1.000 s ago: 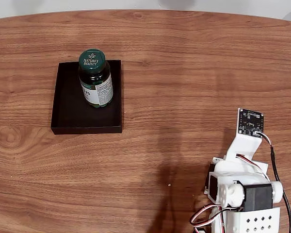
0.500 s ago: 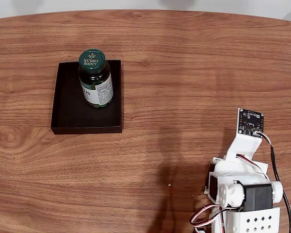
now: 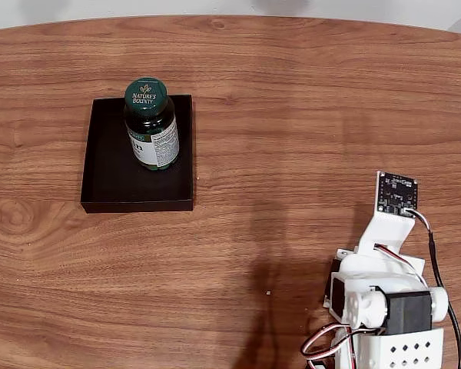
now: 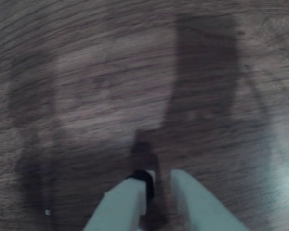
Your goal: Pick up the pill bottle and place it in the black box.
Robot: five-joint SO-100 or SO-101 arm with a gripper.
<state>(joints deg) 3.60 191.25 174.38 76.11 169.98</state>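
Fixed view: pill bottle [image 3: 151, 124] cap [image 3: 146, 95] reads "NATURE'S BOUNTY" in light print, small leaf logo above the words. Bottle stands at about 3 o'clock inside the black box [image 3: 107, 177]. White-and-yellowish label [image 3: 157, 147] on the bottle side carries large dark letters at its left edge, cut off, maybe "in"; cannot read the full word. Fine print on the label's right panel too small to read. Wrist view: blurred, no text legible.

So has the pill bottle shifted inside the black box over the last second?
No. The pill bottle stays upright at the same spot near the black box's right wall in the fixed view.
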